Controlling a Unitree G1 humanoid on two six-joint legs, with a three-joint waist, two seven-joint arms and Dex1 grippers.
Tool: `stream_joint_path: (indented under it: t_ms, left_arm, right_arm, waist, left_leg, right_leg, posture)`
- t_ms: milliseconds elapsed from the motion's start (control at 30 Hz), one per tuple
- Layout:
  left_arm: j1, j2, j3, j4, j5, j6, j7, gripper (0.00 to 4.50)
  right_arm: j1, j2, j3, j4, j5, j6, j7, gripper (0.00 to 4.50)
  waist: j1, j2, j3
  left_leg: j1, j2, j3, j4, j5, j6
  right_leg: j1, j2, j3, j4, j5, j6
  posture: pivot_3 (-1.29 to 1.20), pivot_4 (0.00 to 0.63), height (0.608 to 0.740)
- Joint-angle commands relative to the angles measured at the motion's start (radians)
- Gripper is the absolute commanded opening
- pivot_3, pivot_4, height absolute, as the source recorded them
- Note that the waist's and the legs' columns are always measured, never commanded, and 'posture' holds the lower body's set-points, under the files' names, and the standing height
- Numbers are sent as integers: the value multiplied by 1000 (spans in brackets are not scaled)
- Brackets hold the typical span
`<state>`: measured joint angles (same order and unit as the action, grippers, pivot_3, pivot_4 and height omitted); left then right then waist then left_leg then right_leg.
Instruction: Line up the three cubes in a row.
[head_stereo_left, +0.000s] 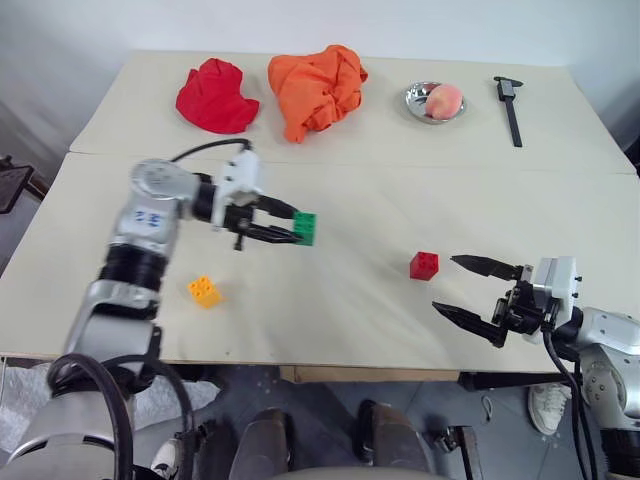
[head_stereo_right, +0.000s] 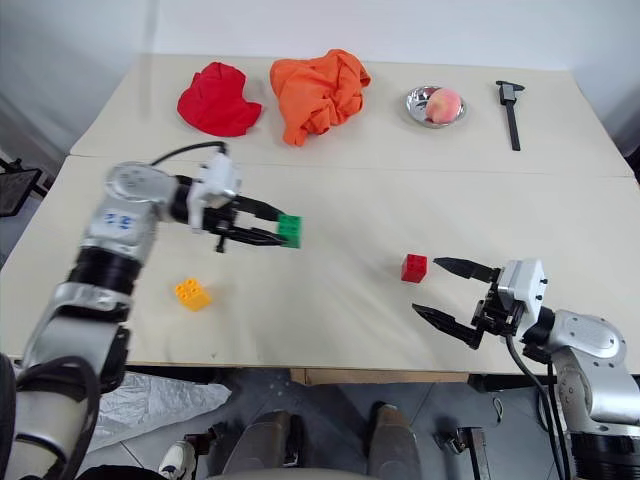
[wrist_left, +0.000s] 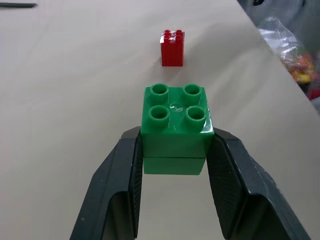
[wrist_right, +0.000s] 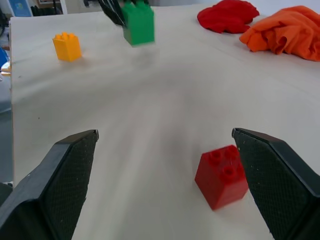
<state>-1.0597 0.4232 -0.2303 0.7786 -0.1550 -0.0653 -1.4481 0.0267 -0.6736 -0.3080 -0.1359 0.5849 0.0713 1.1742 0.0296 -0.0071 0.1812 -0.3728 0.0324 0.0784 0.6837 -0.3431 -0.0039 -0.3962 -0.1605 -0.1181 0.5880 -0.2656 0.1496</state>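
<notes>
My left gripper (head_stereo_left: 290, 231) is shut on the green cube (head_stereo_left: 306, 228) and holds it above the table, left of centre. The wrist view shows its studs facing up between the two black fingers (wrist_left: 120, 185). The red cube (head_stereo_left: 423, 265) sits on the table at centre right, also seen past the green cube (wrist_left: 172, 47). The yellow-orange cube (head_stereo_left: 204, 291) lies near the front left. My right gripper (head_stereo_left: 468, 290) is open just right of the red cube (wrist_right: 221, 176), fingers spread wide and empty.
At the back of the table lie a red cloth (head_stereo_left: 217, 96), an orange cloth (head_stereo_left: 315, 88), a metal bowl (head_stereo_left: 417, 103) holding a peach-coloured fruit (head_stereo_left: 445, 100), and a black caliper (head_stereo_left: 510, 107). A seam (head_stereo_left: 400, 164) runs across the table.
</notes>
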Motion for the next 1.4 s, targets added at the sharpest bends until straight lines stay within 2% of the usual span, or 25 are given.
stream_joint_path:
  t_ms: [33, 233, 433, 633, 733, 867, 900, 1033, 1133, 1200, 1300, 1400]
  left_arm:
    - [-87, -91, -37, 179, 95, -78, 88, 1471]
    - [-147, -210, -54, 339, 175, -132, 145, 1471]
    - [-143, -250, -58, 372, 237, -139, 225, 1471]
    - [-122, -262, -44, 358, 232, -103, 189, 1471]
    - [-104, -258, -42, 346, 232, -91, 151, 2442]
    - [-103, -248, 16, 325, 195, -128, 183, 3677]
    - [-105, -235, 31, 314, 184, -141, 171, 3988]
    - [-97, -175, 68, 258, 152, -148, 84, 3988]
    - [-54, -38, 122, 102, 69, -138, -60, 3988]
    - [-11, 29, 149, -7, 6, -66, -129, 3988]
    - [101, 136, 244, -177, -88, 1, -95, 4492]
    - [254, 213, 336, -297, -130, -33, -7, 4492]
  right_arm:
    - [24, -20, -73, 6, 37, 4, -4, 4500]
    - [45, -31, -103, 67, 20, -22, 12, 4500]
    - [44, -35, -107, 68, 17, -27, 14, 4500]
    - [41, -30, -98, 63, 14, -24, 7, 4500]
    - [27, -25, -84, 60, 11, -20, 0, 4500]
    - [-8, -14, -72, 60, 29, 1, -14, 4500]
    - [-22, -11, -69, 59, 38, 12, -20, 4500]
    - [-51, -12, -38, 54, 38, 25, -9, 4500]
    - [-104, -6, 31, 47, 40, 52, 18, 4500]
    - [-127, -16, 62, 39, 65, 119, 25, 4500]
    - [-186, 5, 124, 29, 50, 118, 48, 4500]
    - [-236, 36, 169, 24, 40, 108, 56, 4500]
  waist:
    - [-2, 0, 0]
    - [-9, -1, 1]
    - [-5, -1, 1]
    - [-1, -1, 1]
    - [-3, -1, 1]
    - [-5, -1, 1]
    - [-5, -1, 1]
    - [-6, -1, 0]
    - [-18, -1, 1]
    - [-27, 0, 0]
    - [-30, 0, 0]
    - [-33, 0, 0]
  left_leg:
    - [0, 0, 0, 0, 0, 0]
    - [-1, 0, 1, -1, -1, 1]
    - [-1, 0, 0, 0, -1, 1]
    - [-1, 0, 0, 1, -1, 2]
    - [-1, 0, 0, 1, -1, 2]
    - [-1, 0, 0, 1, -1, 2]
    - [-1, 0, 0, 1, -1, 2]
    - [-1, 0, 0, 1, -1, 2]
    - [-1, 0, 0, 1, -1, 2]
    - [-1, 1, 1, 1, -1, 2]
    - [-1, 0, 0, 1, -1, 2]
    - [-1, 1, 0, 1, -1, 2]
  right_leg:
    - [0, 0, 0, -1, 1, 1]
    - [-1, 0, 0, -2, 1, 1]
    - [-1, 0, 1, -2, 1, 1]
    - [0, -1, 1, -1, 1, 2]
    - [0, -1, 1, -1, 1, 2]
    - [-1, -1, 1, -1, 1, 2]
    - [-1, -1, 1, -1, 1, 2]
    - [-1, -1, 1, -1, 1, 2]
    - [-1, -1, 1, -1, 1, 2]
    - [-2, 0, 1, 0, 1, 2]
    - [-2, -1, 1, 1, 1, 1]
    - [-2, -1, 1, 1, 1, 1]
  posture:
    - [0, 150, 740]
    - [0, 150, 740]
    - [0, 150, 740]
    - [0, 150, 740]
    - [0, 150, 740]
    - [0, 150, 740]
    - [0, 150, 740]
    - [0, 150, 740]
    - [0, 150, 740]
    - [0, 150, 740]
    - [0, 150, 740]
    - [0, 150, 740]
